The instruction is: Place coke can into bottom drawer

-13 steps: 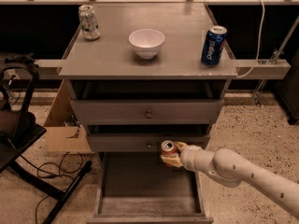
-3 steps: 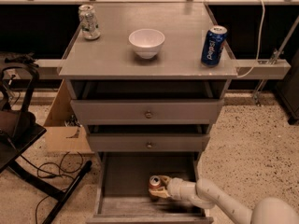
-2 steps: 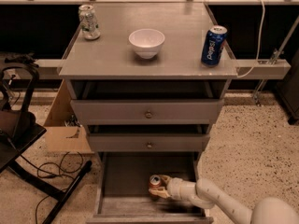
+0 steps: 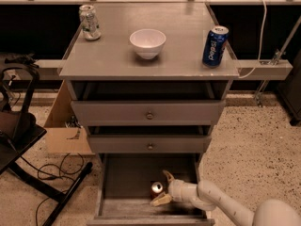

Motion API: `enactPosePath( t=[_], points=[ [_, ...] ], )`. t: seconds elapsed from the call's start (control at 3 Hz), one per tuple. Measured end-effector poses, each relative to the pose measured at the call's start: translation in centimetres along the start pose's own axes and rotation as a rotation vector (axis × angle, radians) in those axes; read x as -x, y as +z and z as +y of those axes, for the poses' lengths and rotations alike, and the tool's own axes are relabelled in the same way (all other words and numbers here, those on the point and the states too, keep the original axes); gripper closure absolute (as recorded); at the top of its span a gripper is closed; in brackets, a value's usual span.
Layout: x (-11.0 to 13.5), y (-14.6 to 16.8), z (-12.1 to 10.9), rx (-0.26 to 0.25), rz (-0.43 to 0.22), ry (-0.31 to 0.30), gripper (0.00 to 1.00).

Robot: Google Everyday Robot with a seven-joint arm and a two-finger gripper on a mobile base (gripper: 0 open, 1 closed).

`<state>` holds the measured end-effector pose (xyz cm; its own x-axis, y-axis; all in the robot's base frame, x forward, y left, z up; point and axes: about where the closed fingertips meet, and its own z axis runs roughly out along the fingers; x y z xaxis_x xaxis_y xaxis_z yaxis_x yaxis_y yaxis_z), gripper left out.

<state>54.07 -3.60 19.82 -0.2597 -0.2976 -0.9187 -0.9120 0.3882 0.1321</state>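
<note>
gripper: gripper (image 4: 160, 188) down inside the bottom drawer (image 4: 126, 185), at the 5 o'clock part of its floor; cream arm (image 4: 221, 205) reaches in from 4 o'clock.
fingers: spread wide, released, gripping nothing; tan fingers (image 4: 161, 200) fork out to either side of the can.
coke can position: coke can (image 4: 155, 189) stands on the drawer floor between the two fingers, one finger at its 1 o'clock, the other at its 5 o'clock; contact cannot be judged.
can orientation: upright, long axis vertical, silver top facing up.
can material: small red metal cylinder, round shiny lid.
drawer: pulled out, flat grey tray, low walls, matte.
cabinet top: white rounded bowl (image 4: 147, 42) centre, blue can (image 4: 215, 44) at 3 o'clock, silver-green can (image 4: 89, 22) at 10 o'clock.
</note>
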Motion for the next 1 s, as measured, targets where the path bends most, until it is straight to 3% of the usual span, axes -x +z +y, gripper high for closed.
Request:
enactPosePath(
  t=[0.33,0.67,1.0],
  points=[
    [3.2,-0.4,0.9,0.015,-0.04,-0.051,0.0],
    [8.1,-4.1,1.7,0.001,-0.063,-0.163,0.0],
    [14.4,-12.6,4.6,-0.014,-0.064,-0.3,0.0]
  ],
)
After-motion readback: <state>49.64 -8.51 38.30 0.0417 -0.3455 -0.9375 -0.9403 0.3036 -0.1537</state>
